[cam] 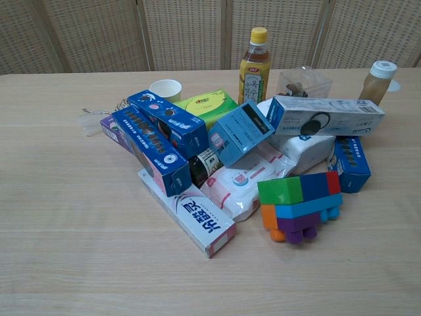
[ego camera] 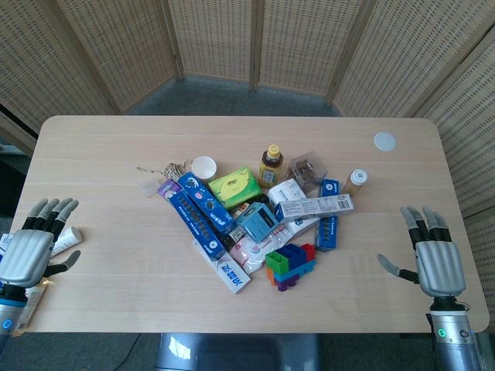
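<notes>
A: Where are the hands rn?

B: Both at the near table corners, well apart from the pile. Left hand (ego camera: 31,251) hovers flat, fingers apart, holding nothing; a white tube (ego camera: 66,239) sits just under/beside it at the table's left edge. Right hand (ego camera: 435,259) is spread too, empty, thumb out to the side. Chest view shows neither hand.

A: So which step, you reckon?

B: Looks like the start, nothing picked yet, approx. a rest pose. The heap is mid-table: long blue cookie box (cam: 150,153) leaning on a white toothpaste box (cam: 187,212), wet-wipes pack (cam: 245,184), stacked toy blocks (cam: 300,205) nearest the front, green box (cam: 205,105) behind.

A: And the next move?

B: My guess: either arm must reach well inward. The blocks are probably the easiest grab (they stand free at the heap's front). The boxes overlap, so pulling one could shift the others.

A: Table, room?

B: Pale wood-grain table (ego camera: 100,154), rounded corners. Tea bottle (cam: 254,59), paper cup (cam: 166,89), clear plastic box (cam: 304,82) toward the back; a small white lid (ego camera: 384,141) lies alone far right. Woven folding screens (ego camera: 216,39) behind, grey floor.
</notes>
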Controlling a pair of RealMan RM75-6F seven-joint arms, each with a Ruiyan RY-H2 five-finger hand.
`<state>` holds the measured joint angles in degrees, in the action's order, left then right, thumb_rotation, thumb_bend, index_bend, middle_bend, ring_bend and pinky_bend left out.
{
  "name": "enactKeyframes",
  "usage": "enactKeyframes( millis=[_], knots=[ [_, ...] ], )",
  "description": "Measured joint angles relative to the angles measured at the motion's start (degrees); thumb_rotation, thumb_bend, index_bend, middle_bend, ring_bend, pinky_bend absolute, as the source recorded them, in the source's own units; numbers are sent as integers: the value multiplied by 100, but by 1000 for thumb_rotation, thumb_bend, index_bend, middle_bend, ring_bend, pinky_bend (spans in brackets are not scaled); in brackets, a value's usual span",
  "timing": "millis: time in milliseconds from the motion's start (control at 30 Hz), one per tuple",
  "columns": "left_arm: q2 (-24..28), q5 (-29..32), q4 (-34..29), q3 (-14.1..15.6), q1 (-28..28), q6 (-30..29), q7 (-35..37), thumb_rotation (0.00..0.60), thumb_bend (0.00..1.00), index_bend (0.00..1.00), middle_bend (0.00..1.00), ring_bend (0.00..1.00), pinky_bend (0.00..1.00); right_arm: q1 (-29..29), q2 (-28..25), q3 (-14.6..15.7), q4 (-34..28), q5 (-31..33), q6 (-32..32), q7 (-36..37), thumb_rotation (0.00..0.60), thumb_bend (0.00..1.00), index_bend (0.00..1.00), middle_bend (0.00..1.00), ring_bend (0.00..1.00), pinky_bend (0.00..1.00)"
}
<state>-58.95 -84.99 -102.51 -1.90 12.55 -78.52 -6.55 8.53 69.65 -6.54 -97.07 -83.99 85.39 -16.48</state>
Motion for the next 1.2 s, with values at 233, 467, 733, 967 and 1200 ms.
enactKeyframes(
  millis=[233, 467, 733, 967, 1200],
  knots=[
    [-19, 31, 6, -14, 92, 177, -73, 600, 330, 23, 0, 0, 0, 3, 10, 4, -11, -37, 11, 15, 0, 195, 0, 128, 0, 0],
    [42, 176, 46, -79, 256, 486, -104, 600, 328, 6, 0, 0, 0, -73, 21, 37, -66, -44, 98, 47, 0, 195, 0, 128, 0, 0],
    [-66, 964, 319, -239, 818, 1578, -589, 600, 328, 0, 0, 0, 0, -79, 32, 43, -125, -4, 62, 7, 0, 196, 0, 129, 0, 0],
    [-776, 2179, 1119, -500, 1727, 2704, -1332, 600, 330, 0, 0, 0, 0, -178, -65, 44, -219, 54, 162, -32, 0, 194, 0, 129, 0, 0],
    [-1591, 3011, 1998, -621, 2422, 3297, -1861, 600, 328, 0, 0, 0, 0, -332, -211, 55, -264, 154, 294, 1, 0, 195, 0, 129, 0, 0]
  ],
)
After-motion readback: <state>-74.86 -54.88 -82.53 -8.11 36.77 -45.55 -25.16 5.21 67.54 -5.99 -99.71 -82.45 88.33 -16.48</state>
